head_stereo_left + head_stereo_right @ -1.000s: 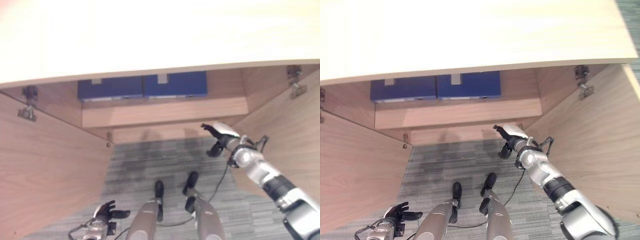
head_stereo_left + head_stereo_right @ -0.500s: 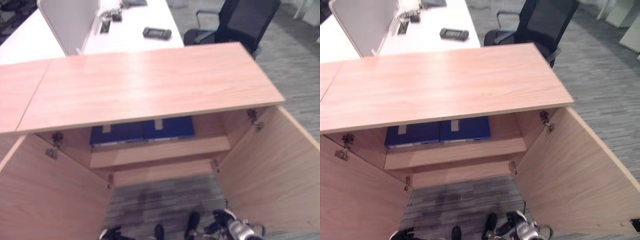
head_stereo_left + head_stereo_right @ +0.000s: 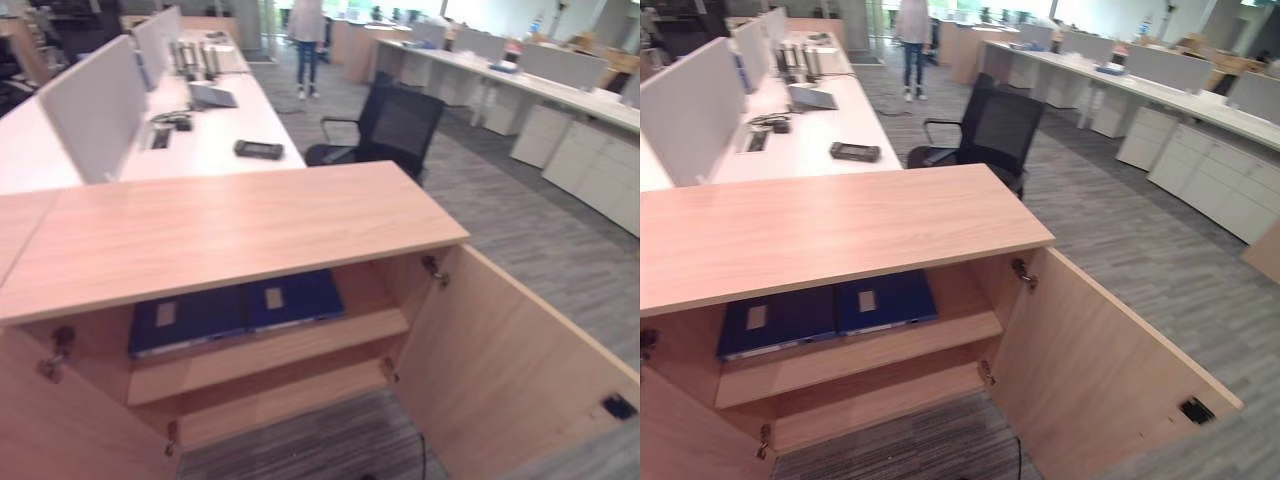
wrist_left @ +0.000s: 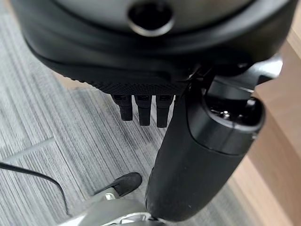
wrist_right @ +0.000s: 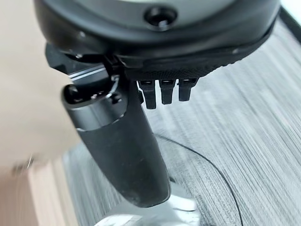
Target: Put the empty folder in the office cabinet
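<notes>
- The cabinet (image 3: pixel 840 235) stands with both doors swung wide, and two blue folders (image 3: pixel 825 312) lie flat, side by side, on its upper shelf, under the cabinet's top.
- You cannot tell from here which of the two is the empty one; both look equally thin.
- Your left hand (image 4: pixel 202 155) hangs over the carpet (image 4: pixel 42 122) beside the cabinet's door, fingers relaxed and straight, holding nothing.
- Your right hand (image 5: pixel 122 146) also hangs over the carpet by a cabinet door, fingers loose, nothing in it.
- Judging by its look, a folder like these should be light and stiff, with smooth covers that may slide on the shelf; an empty one may flop open if lifted by one cover.
- If you need to shift one, take it at the front edge facing you, thumb above and fingers below, so both covers are clamped together.
- The eye views give you the cabinet, the folders, a desk (image 3: pixel 200 140) behind the cabinet, a black chair (image 3: pixel 995 125) beyond it and a person (image 3: pixel 912 40) far off.
- The wrist views give you instead each hand from close up and the carpet beneath.
</notes>
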`<state>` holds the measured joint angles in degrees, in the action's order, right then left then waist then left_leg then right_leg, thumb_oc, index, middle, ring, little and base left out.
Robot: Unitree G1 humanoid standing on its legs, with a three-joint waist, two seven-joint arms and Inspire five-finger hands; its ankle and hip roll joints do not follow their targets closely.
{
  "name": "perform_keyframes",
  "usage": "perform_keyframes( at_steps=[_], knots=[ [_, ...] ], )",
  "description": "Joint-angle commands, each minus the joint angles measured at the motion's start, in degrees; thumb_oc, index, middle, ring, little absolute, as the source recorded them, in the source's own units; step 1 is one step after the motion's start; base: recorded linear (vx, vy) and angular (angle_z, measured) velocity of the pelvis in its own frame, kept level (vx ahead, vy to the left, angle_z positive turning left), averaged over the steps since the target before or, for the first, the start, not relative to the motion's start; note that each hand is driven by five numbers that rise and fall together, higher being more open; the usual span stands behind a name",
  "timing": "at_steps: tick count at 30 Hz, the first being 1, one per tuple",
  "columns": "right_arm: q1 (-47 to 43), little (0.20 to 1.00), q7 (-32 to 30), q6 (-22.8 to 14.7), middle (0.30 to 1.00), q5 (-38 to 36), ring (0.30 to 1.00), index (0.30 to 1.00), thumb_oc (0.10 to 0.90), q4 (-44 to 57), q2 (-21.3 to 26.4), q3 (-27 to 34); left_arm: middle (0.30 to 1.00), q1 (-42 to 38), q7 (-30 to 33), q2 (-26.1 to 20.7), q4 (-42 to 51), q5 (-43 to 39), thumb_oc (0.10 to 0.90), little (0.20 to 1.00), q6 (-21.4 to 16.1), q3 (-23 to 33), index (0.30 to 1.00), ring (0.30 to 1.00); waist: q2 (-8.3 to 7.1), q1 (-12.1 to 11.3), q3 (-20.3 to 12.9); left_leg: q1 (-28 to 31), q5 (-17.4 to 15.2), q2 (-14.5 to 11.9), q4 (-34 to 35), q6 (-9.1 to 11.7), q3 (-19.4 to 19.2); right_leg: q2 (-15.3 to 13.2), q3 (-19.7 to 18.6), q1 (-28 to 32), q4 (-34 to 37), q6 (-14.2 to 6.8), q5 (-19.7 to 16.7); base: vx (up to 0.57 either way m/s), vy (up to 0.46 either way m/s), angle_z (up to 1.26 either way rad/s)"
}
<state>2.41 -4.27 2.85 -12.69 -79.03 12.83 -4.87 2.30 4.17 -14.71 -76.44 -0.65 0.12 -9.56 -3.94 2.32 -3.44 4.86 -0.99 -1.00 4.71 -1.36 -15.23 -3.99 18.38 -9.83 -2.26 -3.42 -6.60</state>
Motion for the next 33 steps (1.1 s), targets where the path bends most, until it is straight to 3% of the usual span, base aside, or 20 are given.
perform_keyframes(
  at_steps=[1,7,8,11,14,18,19,21,22,23,24,25,28,33],
  knots=[
    [-4.57,0.9,-2.74,-1.88,0.9,-4.06,0.9,0.9,0.8,-2.51,4.19,1.71,0.9,-4.6,-1.61,1.02,-3.3,2.38,0.8,0.9,-0.72,-0.43,0.9,0.9,-0.58,1.67,0.48,-1.55,-2.1,1.13,0.29,1.58,4.93,-0.58,-4.66,8.56,7.09,-4.55,2.3,0.01,-0.002,-0.34],
    [-4.25,0.9,-2.8,-1.33,0.9,-6.37,0.9,0.9,0.8,-3.12,8.08,5.44,0.9,-5.19,-2.84,1.22,-3.26,3.34,0.8,0.9,-0.49,-1.59,0.9,0.9,0.04,4.13,0.02,0.38,-3.44,1.48,0.29,0.91,3.03,-0.52,-7.0,9.04,6.29,-4.85,2.51,0.01,0.012,-0.31],
    [-5.06,0.9,-2.75,-1.15,0.9,-6.74,0.9,0.9,0.8,-2.63,9.82,5.92,0.9,-5.79,-2.63,1.38,-2.9,2.52,0.8,0.9,-0.59,-1.88,0.9,0.9,0.4,4.71,1.78,0.24,-4.88,1.97,-3.06,-0.13,3.01,-0.99,-9.05,8.34,3.48,-4.82,2.97,-0.12,0.071,-0.2],
    [-8.4,0.9,-2.56,-1.09,0.9,-5.97,0.9,0.9,0.8,-1.74,11.09,3.33,0.9,-6.68,-1.56,0.93,-2.64,-1.73,0.8,0.9,-0.99,0.27,0.9,0.9,0.35,3.69,4.55,-1.76,-7.95,4.77,-7.64,-0.74,10.45,-0.41,-14.53,3.59,-1.19,-4.17,3.34,-0.16,0.076,-0.76],
    [-9.03,0.9,-3.0,-1.27,0.9,-6.15,0.9,0.9,0.8,-0.44,11.96,4.18,0.9,-7.75,-1.24,0.32,-2.48,-4.71,0.8,0.9,-1.25,1.54,0.9,0.9,0.04,3.4,5.08,-2.95,-6.8,5.59,-7.86,-0.59,13.0,0.29,-16.73,1.84,-2.01,-4.25,2.95,-0.16,0.043,-1.61],
    [-11.17,0.9,-3.86,-1.52,0.9,-5.06,0.9,0.9,0.8,4.34,12.81,3.31,0.9,-8.44,-0.67,0.46,-2.72,-1.96,0.8,0.9,-1.13,-0.14,0.9,0.9,-0.43,4.06,4.92,-2.37,-5.4,5.45,-4.29,-1.25,10.6,0.64,-18.11,-0.5,0.02,-5.09,-0.11,-0.2,0.012,-0.28],
    [-11.67,0.9,-4.98,-2.22,0.9,-4.74,0.9,0.9,0.8,9.84,13.43,3.59,0.9,-8.12,-0.36,0.14,-2.76,-1.82,0.8,0.9,-1.02,0.47,0.9,0.9,-1.0,4.42,5.81,-2.24,-4.43,5.53,-2.29,-1.3,8.66,0.2,-17.23,-1.92,0.55,-6.19,-2.12,-0.32,-0.007,-0.42],
    [-11.76,0.9,-5.69,-2.5,0.9,-4.37,0.9,0.9,0.8,12.77,13.59,3.77,0.9,-8.24,-0.21,-0.14,-2.46,-2.0,0.8,0.9,-1.1,0.85,0.9,0.9,-1.11,4.25,6.75,-2.39,-3.89,5.3,-1.87,-1.31,7.79,-0.21,-16.02,-2.73,0.28,-6.68,-2.39,-0.24,-0.04,-0.69],
    [-11.47,0.9,-6.63,-2.96,0.9,-3.43,0.9,0.9,0.8,18.33,13.62,4.3,0.9,-7.32,-0.13,-0.78,-1.92,-1.81,0.8,0.9,-0.89,2.25,0.9,0.9,-0.04,3.39,8.09,-2.93,-2.34,3.41,-0.78,-0.94,5.98,-3.87,-9.66,-2.67,-1.65,-6.97,-0.51,-0.18,-0.1,-0.64],
    [-9.96,0.9,-6.81,-3.43,0.9,-1.96,0.9,0.9,0.8,21.44,15.13,5.92,0.9,-4.99,-0.01,-1.86,-3.19,-1.12,0.8,0.9,-0.73,4.39,0.9,0.9,1.14,2.54,8.33,-2.31,-2.04,1.41,0.29,-0.52,5.71,-9.83,-7.84,0.51,-3.53,-6.47,-0.09,-0.17,-0.1,-0.39],
    [-10.11,0.9,-6.93,-3.45,0.9,-1.65,0.9,0.9,0.8,22.07,15.81,6.48,0.9,-4.33,-0.13,-1.96,-3.87,-1.05,0.8,0.9,-0.67,5.07,0.9,0.9,0.68,2.33,7.86,-2.22,-2.32,1.68,0.29,-0.62,5.39,-10.42,-7.33,1.38,-2.6,-6.61,-0.86,-0.03,-0.043,-0.29],
    [-10.11,0.9,-6.93,-3.45,0.9,-1.65,0.9,0.9,0.8,22.07,15.8,6.48,0.9,-4.33,-0.13,-1.96,-3.87,-1.05,0.8,0.9,-0.67,5.07,0.9,0.9,0.67,2.33,7.82,-2.26,-2.31,1.69,0.29,-0.62,5.39,-10.42,-7.33,1.34,-2.58,-6.61,-0.88,0.05,-0.019,-0.36],
    [-10.16,0.9,-7.65,-3.82,0.9,-0.24,0.9,0.9,0.8,24.46,16.57,6.32,0.9,-1.07,-0.66,-1.7,-5.04,0.37,0.8,0.9,-0.62,6.94,0.9,0.9,-1.21,1.06,4.99,-1.31,-3.16,2.33,0.29,-0.28,4.17,-8.38,-6.72,4.6,4.01,-7.76,-0.69,0.17,-0.094,-0.23],
    [-9.6,0.9,-7.41,-3.9,0.9,1.45,0.9,0.9,0.8,30.96,18.57,5.97,0.9,0.66,-0.8,-0.21,-4.63,0.75,0.8,0.9,-0.33,7.75,0.9,0.9,-1.16,0.37,3.86,0.61,-3.81,1.59,0.29,0.45,5.12,-6.13,-6.51,7.19,6.5,-7.27,-0.81,0.12,-0.073,-0.21]
  ],
)
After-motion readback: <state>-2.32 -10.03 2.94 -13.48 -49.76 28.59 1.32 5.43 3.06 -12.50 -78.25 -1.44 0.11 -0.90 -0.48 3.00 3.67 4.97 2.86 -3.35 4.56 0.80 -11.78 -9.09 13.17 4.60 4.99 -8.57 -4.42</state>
